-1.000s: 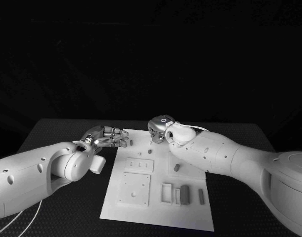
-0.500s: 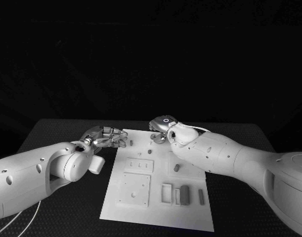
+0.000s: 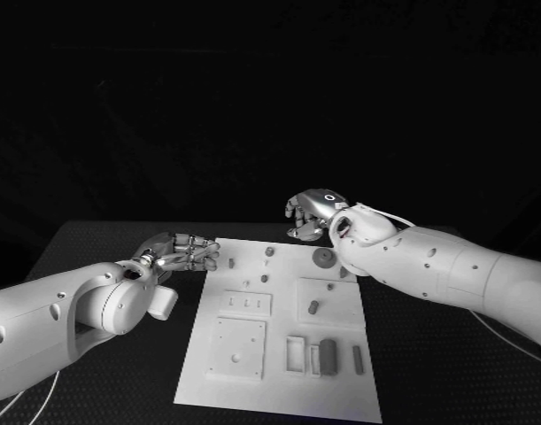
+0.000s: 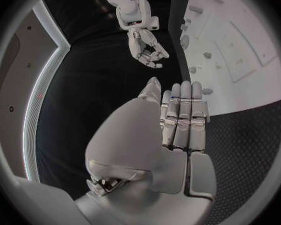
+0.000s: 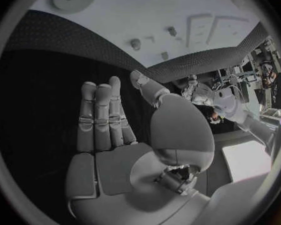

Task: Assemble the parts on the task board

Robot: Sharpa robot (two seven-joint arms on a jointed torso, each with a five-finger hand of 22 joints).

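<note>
The white task board (image 3: 283, 390) lies in the middle of the black table. On its far part sit a round disc part (image 3: 325, 258) and several small pegs, one of them the peg (image 3: 269, 251). Grey bars (image 3: 328, 356) lie in slots near its front. My left hand (image 3: 181, 254) hovers at the board's far left corner, fingers straight and together, holding nothing (image 4: 178, 120). My right hand (image 3: 311, 212) hangs above the board's far edge. Its fingers are stretched out with the thumb apart, and nothing is in it (image 5: 109, 130).
Black table (image 3: 104, 239) surrounds the board on all sides. A raised square plate (image 3: 240, 345) and a block with three slots (image 3: 247, 304) take up the board's left half. The left wrist view shows the board (image 4: 240, 50) beside my right hand (image 4: 147, 47).
My right hand has risen off the board's far edge and drawn to the right, uncovering the round disc. The left hand stays at the board's corner. The whole picture shifted slightly.
</note>
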